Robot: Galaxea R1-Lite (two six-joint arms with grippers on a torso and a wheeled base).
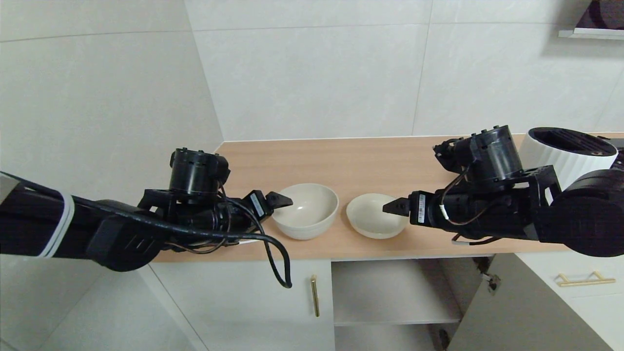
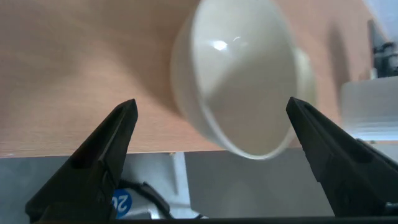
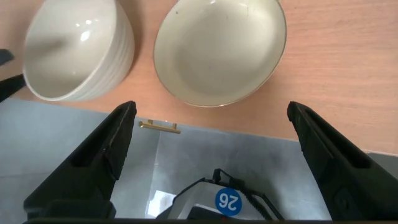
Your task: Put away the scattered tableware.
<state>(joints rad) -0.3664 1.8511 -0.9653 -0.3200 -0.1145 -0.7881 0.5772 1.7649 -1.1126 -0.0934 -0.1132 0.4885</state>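
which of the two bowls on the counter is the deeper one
The left bowl: its ribbed sides rise tall and steep, while the right bowl is shallow and wide.

A home-style kitchen: large pale tiles (image 1: 312, 78) cover two walls meeting in a corner; a wood-toned countertop (image 1: 370, 161) runs along them; beneath it sit white cabinets, one door (image 1: 243, 302) closed with a slim brass handle (image 1: 315, 295), the next cupboard standing open onto a white shelf (image 1: 390, 319); a white front to the right carries a matching brass pull (image 1: 586, 279); on the counter stand a deep bowl (image 1: 306, 210) and a shallow bowl (image 1: 376, 215) side by side, with a white ribbed container (image 1: 568, 153) farther along
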